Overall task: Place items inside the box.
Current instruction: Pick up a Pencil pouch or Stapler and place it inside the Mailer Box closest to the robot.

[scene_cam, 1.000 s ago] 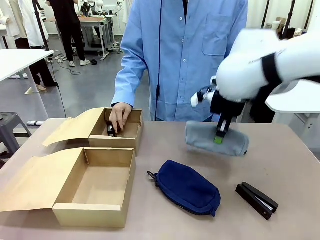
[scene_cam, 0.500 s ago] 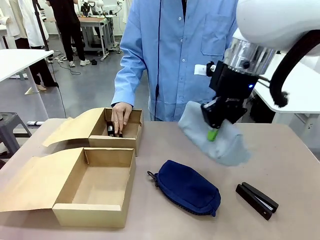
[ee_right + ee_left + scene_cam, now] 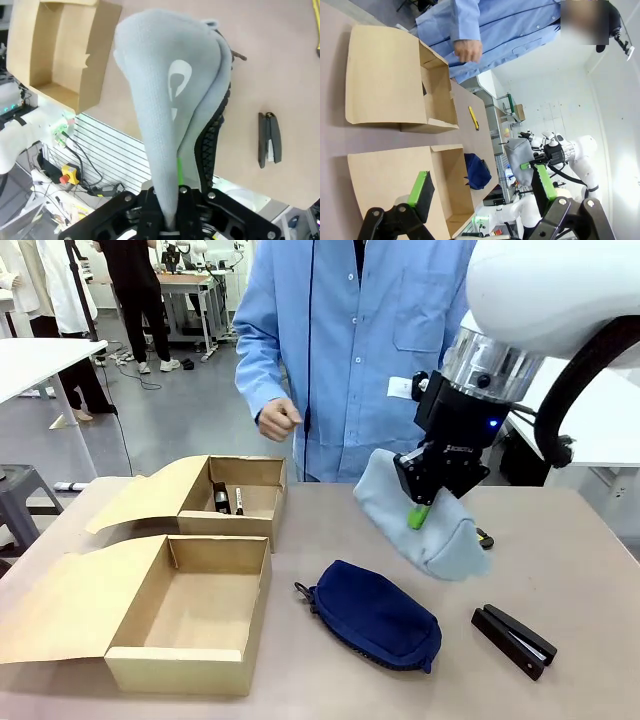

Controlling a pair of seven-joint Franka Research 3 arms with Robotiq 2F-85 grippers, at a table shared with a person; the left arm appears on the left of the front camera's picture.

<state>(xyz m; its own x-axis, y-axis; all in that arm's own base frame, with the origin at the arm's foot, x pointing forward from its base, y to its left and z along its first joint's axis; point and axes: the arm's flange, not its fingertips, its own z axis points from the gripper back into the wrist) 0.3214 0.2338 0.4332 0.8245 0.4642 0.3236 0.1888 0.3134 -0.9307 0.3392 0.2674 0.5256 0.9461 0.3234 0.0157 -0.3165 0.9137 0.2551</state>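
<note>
My right gripper (image 3: 419, 514) is shut on the grey pencil case (image 3: 425, 530) and holds it tilted in the air above the table's right half. In the right wrist view the case (image 3: 167, 95) hangs between the green pads of that gripper (image 3: 177, 172). The navy pouch (image 3: 376, 615) lies mid-table and the black stapler (image 3: 513, 640) at the front right. A black marker pen (image 3: 222, 500) lies in the far box (image 3: 262, 472); the near box (image 3: 232, 645) stands open. The yellow utility knife (image 3: 473, 117) lies to the right of the boxes. My left gripper (image 3: 482, 187) is open, above the near box's flap.
A person in a blue shirt stands at the far side, one hand (image 3: 278, 420) raised as a fist off the table. Both boxes have flaps (image 3: 60, 605) spread out to the left. Bare tabletop (image 3: 330, 540) lies between the boxes and the pouch.
My right gripper has lifted the grey case off the table and carried it slightly left. The person's hand has come out of the far box and risen, leaving the marker inside.
</note>
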